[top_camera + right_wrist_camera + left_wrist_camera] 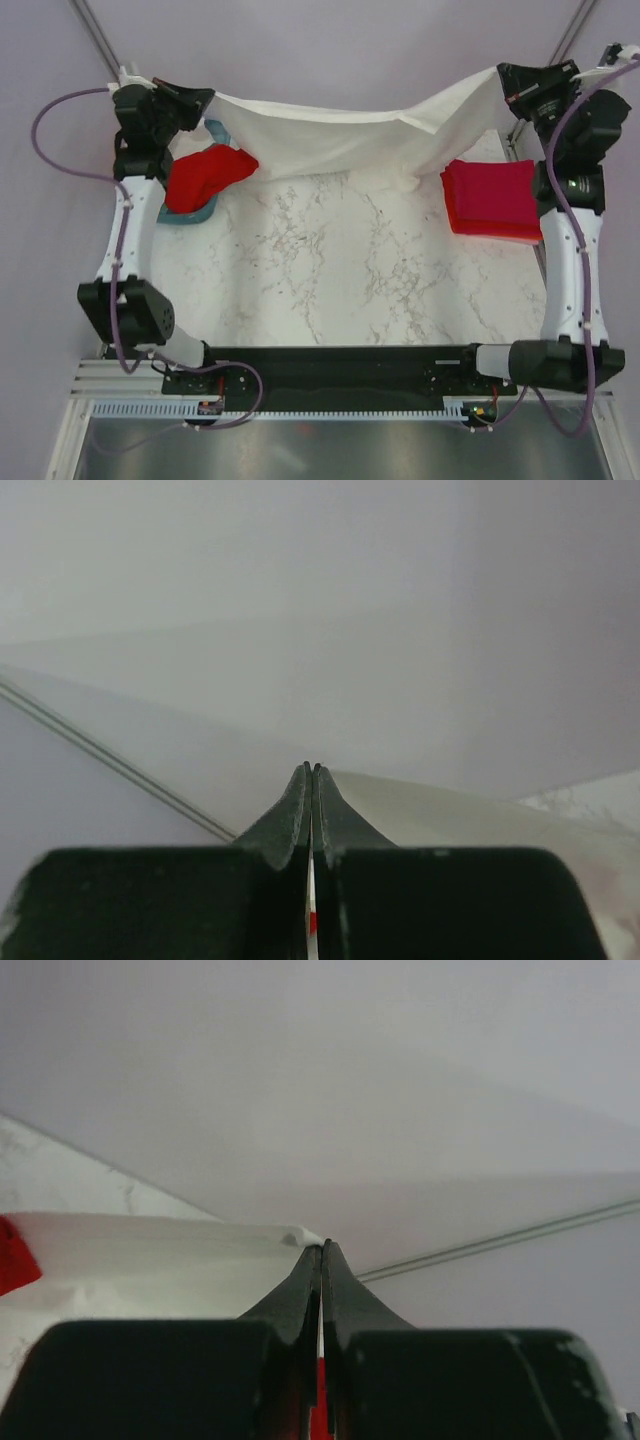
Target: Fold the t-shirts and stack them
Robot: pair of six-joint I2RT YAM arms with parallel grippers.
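Note:
A large white t-shirt (340, 135) hangs stretched across the far side of the table, held up by both arms, and its lower folds touch the marble near the middle. My left gripper (208, 98) is shut on its left corner, and my right gripper (503, 82) is shut on its right corner. In the left wrist view the gripper (323, 1248) pinches white cloth (150, 1255) at the tips. The right wrist view shows the gripper (311, 768) shut, with white cloth (450, 810) beside it. A bright red t-shirt (205, 175) lies crumpled in a basket. Folded crimson-pink and red t-shirts (490, 198) are stacked at the right.
The teal plastic basket (190, 215) sits at the far left under the red shirt. The marble tabletop (330, 270) runs from the hanging shirt to the black base rail (340, 362) at the near edge. Purple walls surround the table.

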